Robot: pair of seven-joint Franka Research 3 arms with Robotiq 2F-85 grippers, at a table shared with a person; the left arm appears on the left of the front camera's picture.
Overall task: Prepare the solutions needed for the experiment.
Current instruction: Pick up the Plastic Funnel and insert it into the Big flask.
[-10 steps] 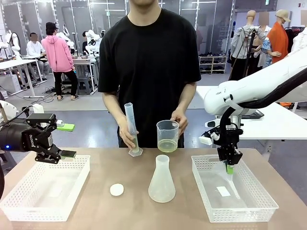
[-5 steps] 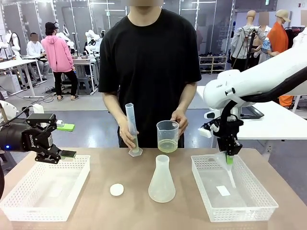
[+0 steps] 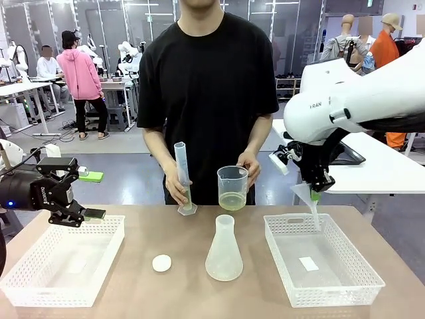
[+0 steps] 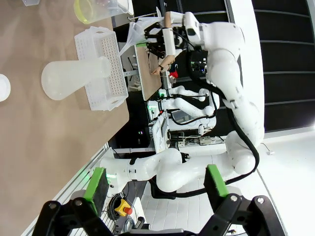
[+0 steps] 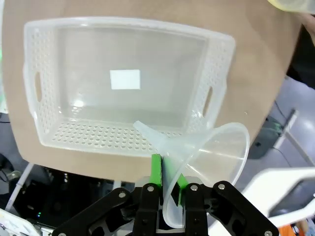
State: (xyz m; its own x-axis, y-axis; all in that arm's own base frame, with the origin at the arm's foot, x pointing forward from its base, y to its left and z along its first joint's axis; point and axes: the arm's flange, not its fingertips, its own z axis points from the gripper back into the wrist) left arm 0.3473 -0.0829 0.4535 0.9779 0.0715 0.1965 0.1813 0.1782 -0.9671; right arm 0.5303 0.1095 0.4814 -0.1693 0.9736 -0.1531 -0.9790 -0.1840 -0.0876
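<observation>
**Funnel gripped above its basket, flask not yet served**

A translucent plastic funnel [image 3: 306, 195] is clamped by its rim between the right arm's fingers [image 3: 317, 191], which are clenched tight on it. It is held with the spout slanting down and away, probably so that it can be dropped into a neck. It hangs up and to the right of the translucent plastic conical flask [image 3: 224, 249], over the far rim of the white perforated basket [image 3: 337, 291] standing right of the flask. The right arm is bent high, its wrist turned downward.

The pale yellow-green solution [image 3: 232, 201] is kept as a shallow layer in a clear plastic beaker [image 3: 232, 179], gripped just behind the flask by one hand [image 3: 250, 163] of the person. A tall graduated cylinder [image 3: 182, 174] is steadied behind and left of the flask by the other hand [image 3: 176, 191], seemingly ready for measuring. A white round stopper [image 3: 161, 263] is left on the table just left of the flask.

The left arm's fingers [image 3: 90, 215] are spread wide and empty, parked well left of the flask over a second white basket [image 3: 61, 293].
</observation>
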